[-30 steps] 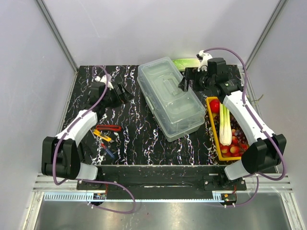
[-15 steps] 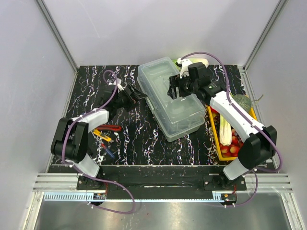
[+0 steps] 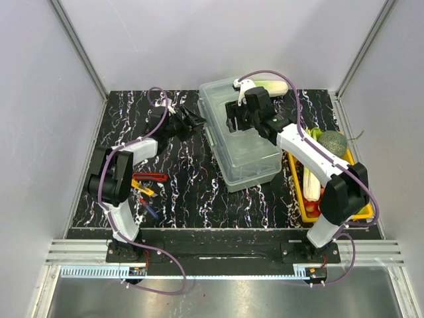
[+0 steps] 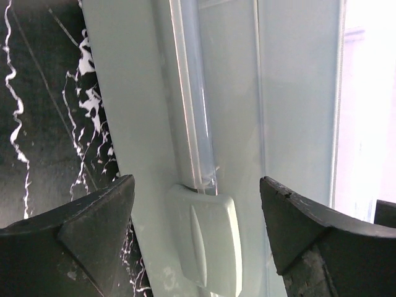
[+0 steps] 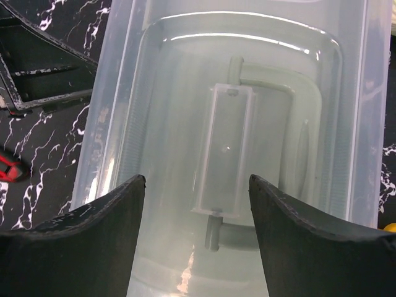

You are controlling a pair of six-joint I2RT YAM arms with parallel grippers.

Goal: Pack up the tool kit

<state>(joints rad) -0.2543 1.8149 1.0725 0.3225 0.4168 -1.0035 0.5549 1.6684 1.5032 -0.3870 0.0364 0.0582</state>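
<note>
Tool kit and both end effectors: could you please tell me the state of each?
Tool kit: lid closed.
Lid handle: folded flat.
Latch: down, apparently fastened.
Left end effector: open, straddling the latch.
Right end effector: open over the lid handle.

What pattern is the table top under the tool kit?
The table top is black with white marble-like veins, clearest in the top external view.
</note>
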